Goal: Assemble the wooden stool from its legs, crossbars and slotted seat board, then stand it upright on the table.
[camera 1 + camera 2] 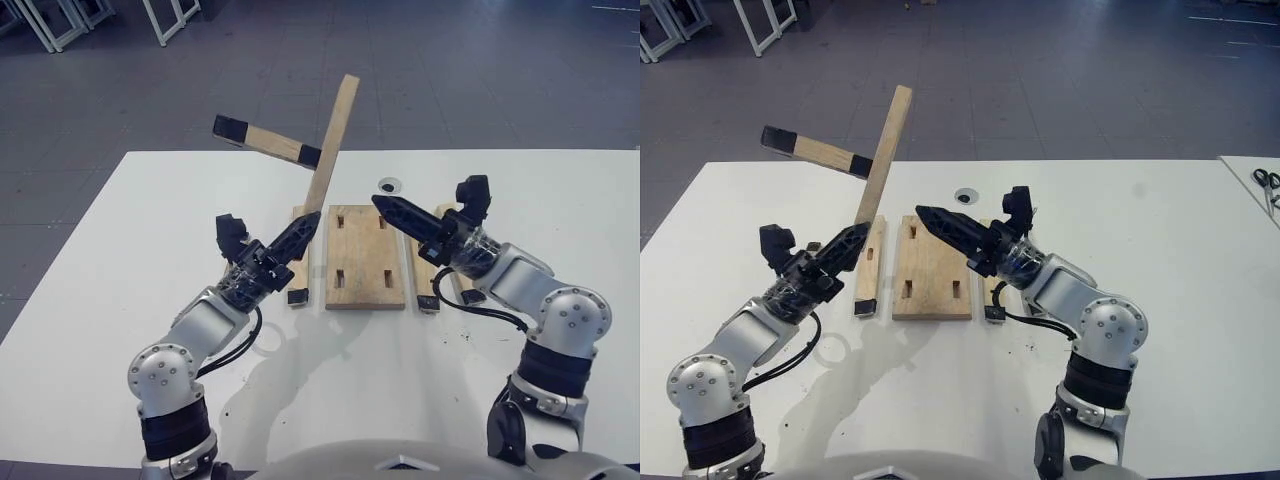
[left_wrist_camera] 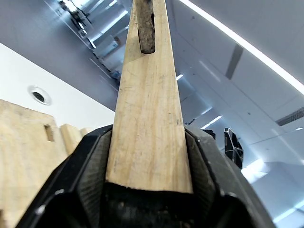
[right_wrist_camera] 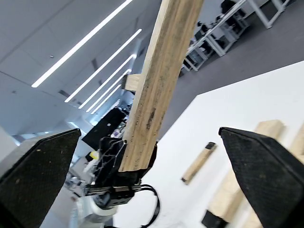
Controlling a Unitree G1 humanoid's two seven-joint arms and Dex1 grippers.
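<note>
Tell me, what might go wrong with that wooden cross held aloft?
The left gripper grips the pale wooden leg only at its lower end; with the black-tipped wooden crossbar sticking out sideways, it might twist or slip. The open right gripper, hovering over the slotted seat board, could bump it.
</note>
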